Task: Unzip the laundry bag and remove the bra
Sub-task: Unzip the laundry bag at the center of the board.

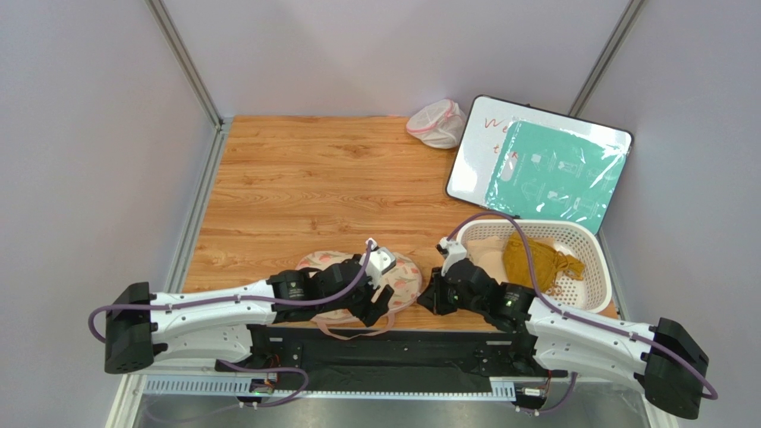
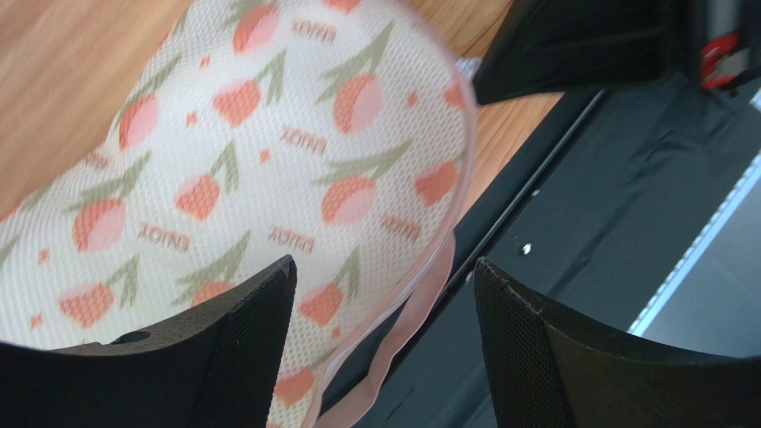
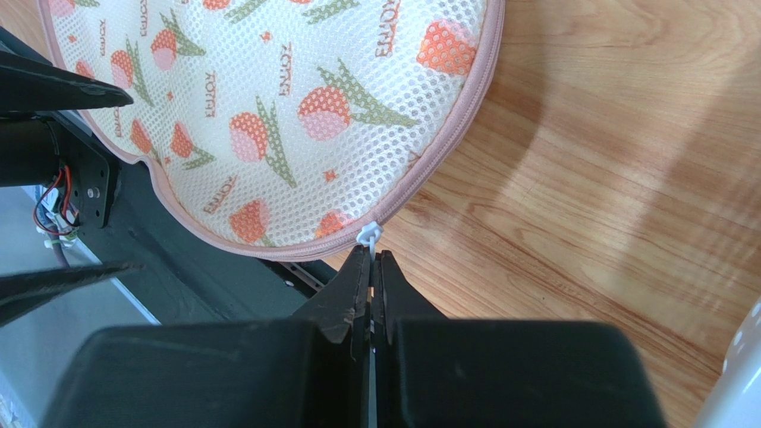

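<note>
top view, bag: the laundry bag (image 1: 406,278) lies flat at the near edge of the bench (image 1: 304,178). Its long axis runs left to right across the front of both arms, and its near rim hangs over the edge.
top view, arms: the left claw (image 1: 382,301) is over the bag's near right part, and the right claw (image 1: 427,299) is just beside the bag's right end. Both arms are at the bag, and the bag lies to the left of the right claw.
top view, other: a basket (image 1: 536,223) with a mustard cloth stands to the right. No bra shows outside the bag.
left wrist view, claw: the left claw (image 2: 384,263) is spread wide and grips nothing.
left wrist view, bag: the printed mesh of the bag (image 2: 268,152) fills the space ahead of the claw. A loose strip of pink edging (image 2: 402,330) hangs between the jaws, past the bench edge.
right wrist view, claw: the right claw (image 3: 371,263) is pressed narrow, pinching the white zipper pull (image 3: 368,234) at its tips.
right wrist view, bag: the bag (image 3: 286,98) lies straight ahead of the tips. Its zipped pink rim curves away from the pull on both sides.
relation for the next move: the pull probably has to travel along that curved rim, not straight off it. Which direction opens the zip cannot be told. The free left claw is best placed to pin the bag.
</note>
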Available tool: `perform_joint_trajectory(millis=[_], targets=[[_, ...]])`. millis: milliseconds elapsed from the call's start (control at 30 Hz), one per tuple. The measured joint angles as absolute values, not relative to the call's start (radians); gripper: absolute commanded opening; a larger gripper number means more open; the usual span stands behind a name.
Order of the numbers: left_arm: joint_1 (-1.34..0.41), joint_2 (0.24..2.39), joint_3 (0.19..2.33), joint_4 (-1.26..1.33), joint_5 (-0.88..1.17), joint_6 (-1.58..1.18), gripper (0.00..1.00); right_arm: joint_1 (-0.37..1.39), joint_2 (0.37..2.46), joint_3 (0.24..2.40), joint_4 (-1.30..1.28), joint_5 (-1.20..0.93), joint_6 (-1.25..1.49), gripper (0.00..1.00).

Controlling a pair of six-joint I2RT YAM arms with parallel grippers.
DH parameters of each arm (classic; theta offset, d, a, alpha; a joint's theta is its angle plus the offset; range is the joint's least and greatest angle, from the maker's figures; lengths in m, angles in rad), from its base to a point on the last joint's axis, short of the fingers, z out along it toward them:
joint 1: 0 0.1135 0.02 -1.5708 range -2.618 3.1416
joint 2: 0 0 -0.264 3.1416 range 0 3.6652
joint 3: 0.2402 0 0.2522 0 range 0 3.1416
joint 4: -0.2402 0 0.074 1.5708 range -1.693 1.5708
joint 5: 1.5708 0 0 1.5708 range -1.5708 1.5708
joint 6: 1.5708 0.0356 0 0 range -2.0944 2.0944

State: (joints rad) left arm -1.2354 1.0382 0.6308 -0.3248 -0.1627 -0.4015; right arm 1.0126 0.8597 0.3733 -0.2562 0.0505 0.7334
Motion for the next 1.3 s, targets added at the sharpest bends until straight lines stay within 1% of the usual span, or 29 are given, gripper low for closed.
perform_joint_trajectory(millis=[267, 533, 567, 633, 667, 733, 767, 833, 867, 933, 967, 1000, 1033, 1300], targets=[[-1.246, 1.252, 0.759, -0.227, -0.104, -0.378, 0.79, 1.012, 0.881, 0.373, -0.245, 0.035, 0.734, 0.00], [-1.266, 1.388, 0.783, -0.163, -0.071, -0.377, 0.79, 1.012, 0.881, 0.373, -0.241, 0.032, 0.734, 0.00], [-1.267, 1.399, 0.783, -0.159, -0.070, -0.377, 0.77, 1.012, 0.881, 0.373, -0.241, 0.031, 0.734, 0.00], [-1.267, 1.426, 0.785, -0.150, -0.068, -0.379, 0.71, 1.012, 0.881, 0.373, -0.239, 0.027, 0.735, 0.00], [-1.267, 1.434, 0.785, -0.148, -0.068, -0.380, 0.62, 1.012, 0.881, 0.373, -0.236, 0.025, 0.735, 0.00], [-1.268, 1.449, 0.785, -0.140, -0.068, -0.384, 0.49, 1.012, 0.881, 0.373, -0.231, 0.024, 0.736, 0.00], [-1.268, 1.455, 0.785, -0.137, -0.070, -0.383, 0.39, 1.012, 0.881, 0.373, -0.228, 0.024, 0.736, 0.00], [-1.267, 1.465, 0.785, -0.133, -0.073, -0.387, 0.29, 1.012, 0.881, 0.372, -0.228, 0.022, 0.736, 0.00], [-1.267, 1.470, 0.788, -0.133, -0.077, -0.387, 0.22, 1.012, 0.881, 0.370, -0.227, 0.020, 0.736, 0.00], [-1.267, 1.478, 0.791, -0.131, -0.080, -0.392, 0.15, 1.012, 0.878, 0.366, -0.227, 0.020, 0.736, 0.00], [-1.268, 1.481, 0.791, -0.130, -0.080, -0.393, 0.08, 1.012, 0.876, 0.363, -0.227, 0.020, 0.736, 0.00], [-1.268, 1.484, 0.791, -0.130, -0.081, -0.394, 0.06, 1.012, 0.875, 0.361, -0.227, 0.019, 0.736, 0.00], [-1.268, 1.486, 0.791, -0.130, -0.081, -0.397, 0.00, 1.012, 0.873, 0.360, -0.227, 0.018, 0.736, 0.00], [-1.268, 1.487, 0.791, -0.130, -0.084, -0.398, 0.00, 1.012, 0.873, 0.358, -0.227, 0.017, 0.737, 0.00]])
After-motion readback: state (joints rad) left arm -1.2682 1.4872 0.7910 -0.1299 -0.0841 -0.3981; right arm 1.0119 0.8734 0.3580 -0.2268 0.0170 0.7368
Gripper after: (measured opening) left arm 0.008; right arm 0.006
